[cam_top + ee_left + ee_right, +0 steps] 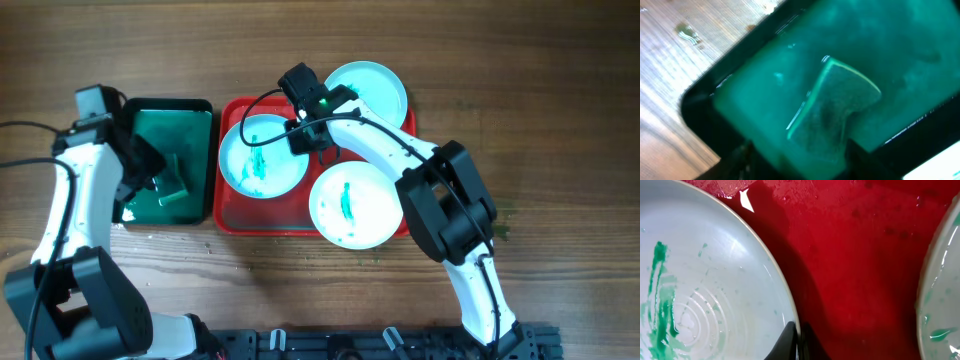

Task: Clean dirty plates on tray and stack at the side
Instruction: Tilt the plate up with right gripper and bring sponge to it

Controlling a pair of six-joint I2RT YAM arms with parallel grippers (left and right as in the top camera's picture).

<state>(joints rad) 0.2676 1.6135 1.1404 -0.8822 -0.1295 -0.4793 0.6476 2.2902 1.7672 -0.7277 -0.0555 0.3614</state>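
Observation:
Three white plates with teal smears lie on the red tray [232, 218]: one at the left [262, 155], one at the back right [368, 92], one at the front right [352, 205]. My right gripper [305, 135] is shut on the left plate's right rim. In the right wrist view its fingers [797, 342] pinch that rim, with the plate [715, 280] to the left, wet red tray [855, 255] in the middle and another plate's edge [945, 290] at the right. My left gripper [160, 182] is over the dark green tray, half open above a green sponge [835, 105].
The dark green tray [195, 110] stands just left of the red tray and holds teal liquid; its dark rim [705, 115] shows in the left wrist view. Bare wooden table [560, 120] lies right of the red tray and along the back.

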